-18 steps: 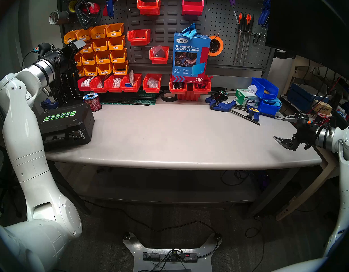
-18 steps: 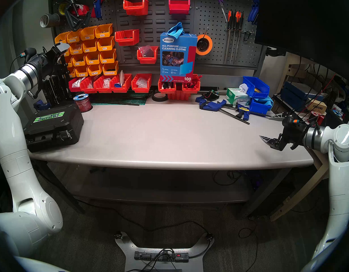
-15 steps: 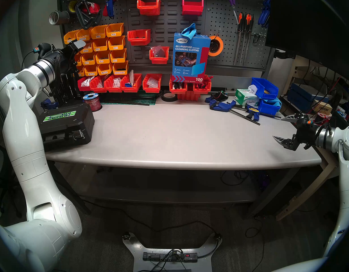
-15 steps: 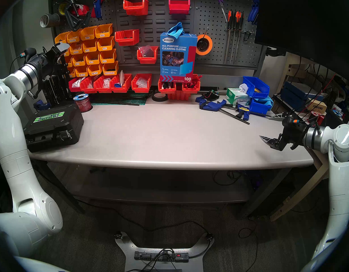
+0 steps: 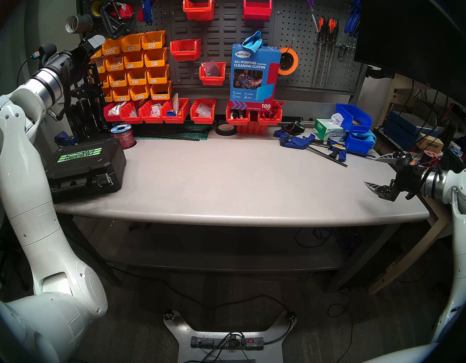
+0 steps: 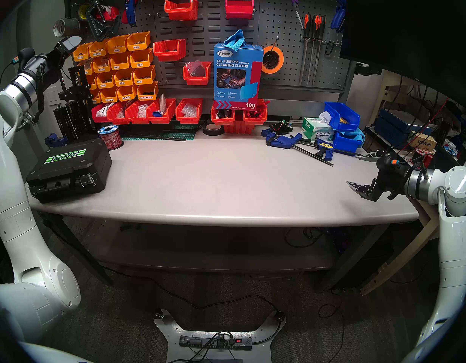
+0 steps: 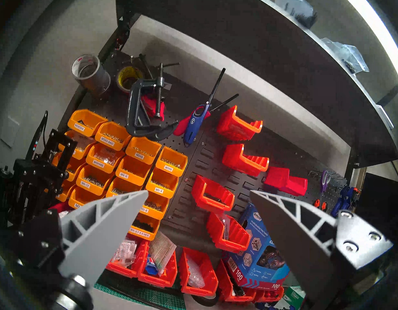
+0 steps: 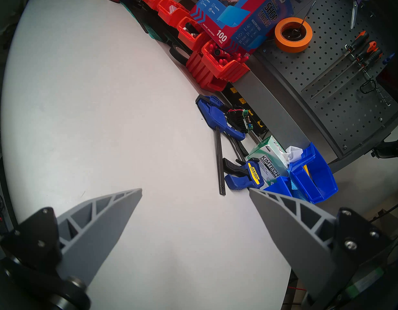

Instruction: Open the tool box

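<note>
Grey desk point(image 5: 226, 176), black hard-plastic tool box point(image 5: 88, 168) closed at its left edge.
Left pincer point(image 7: 198, 194) spread wide, empty, raised before orange bins point(image 7: 135, 166); right pincer point(image 8: 194, 192) likewise spread, empty, over the right edge.

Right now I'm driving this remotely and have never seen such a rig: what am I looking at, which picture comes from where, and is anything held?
You see a two-armed robot at a grey workbench. The two wide pictures come from its head; the other two come from cameras on its wrists, with each pincer's grey fingers at the bottom corners. The left pincer is raised and faces the wall of orange bins; it is open and empty. The right pincer hangs over bare bench near the blue clamps, also open and empty. The black tool box sits closed at the bench's left end, and one silver latch shows on its front. Nothing touches it.
</note>
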### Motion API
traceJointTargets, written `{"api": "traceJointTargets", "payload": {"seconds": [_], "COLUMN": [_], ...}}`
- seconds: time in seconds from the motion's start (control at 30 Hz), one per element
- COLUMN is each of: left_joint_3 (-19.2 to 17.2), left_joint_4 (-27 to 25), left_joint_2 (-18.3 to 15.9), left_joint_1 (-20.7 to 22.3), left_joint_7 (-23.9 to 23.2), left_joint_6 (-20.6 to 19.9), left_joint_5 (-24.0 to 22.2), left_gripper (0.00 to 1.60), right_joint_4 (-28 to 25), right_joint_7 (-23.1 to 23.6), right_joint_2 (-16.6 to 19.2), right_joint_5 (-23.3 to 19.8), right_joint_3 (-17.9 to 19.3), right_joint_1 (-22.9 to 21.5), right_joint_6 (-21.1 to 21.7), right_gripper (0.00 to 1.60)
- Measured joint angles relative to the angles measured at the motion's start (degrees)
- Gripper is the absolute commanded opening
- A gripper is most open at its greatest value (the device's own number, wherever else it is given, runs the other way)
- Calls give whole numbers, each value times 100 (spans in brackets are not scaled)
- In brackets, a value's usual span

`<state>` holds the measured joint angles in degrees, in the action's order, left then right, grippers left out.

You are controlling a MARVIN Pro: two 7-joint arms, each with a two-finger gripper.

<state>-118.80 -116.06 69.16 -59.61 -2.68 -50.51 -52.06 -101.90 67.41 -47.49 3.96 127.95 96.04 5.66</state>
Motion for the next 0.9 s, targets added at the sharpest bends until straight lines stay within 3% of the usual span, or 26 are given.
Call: {"api": "traceJointTargets", "payload": {"seconds": [0.23,0.47,0.9], "left_joint_3": [-291,-632,-1010], "left_joint_4": [-601,-716,-782], "left_joint_2": [-414,-736,-1128], "left_joint_1": [-521,-1023,-2038], "left_joint_7": [-655,-1327,-2737], "left_joint_6": [77,219,1131], "left_joint_5": [390,895,1895], "left_gripper": [160,160,160], "right_joint_4": [2,3,4], "right_joint_7": [0,0,1], "right_joint_2": [-2,-4,-6], "right_joint_5": [0,0,0], "right_joint_3": [-1,-1,-2], "right_joint_1": [-1,-1,-1], "right_joint_6": [0,0,0], "right_gripper": [160,160,160]}}
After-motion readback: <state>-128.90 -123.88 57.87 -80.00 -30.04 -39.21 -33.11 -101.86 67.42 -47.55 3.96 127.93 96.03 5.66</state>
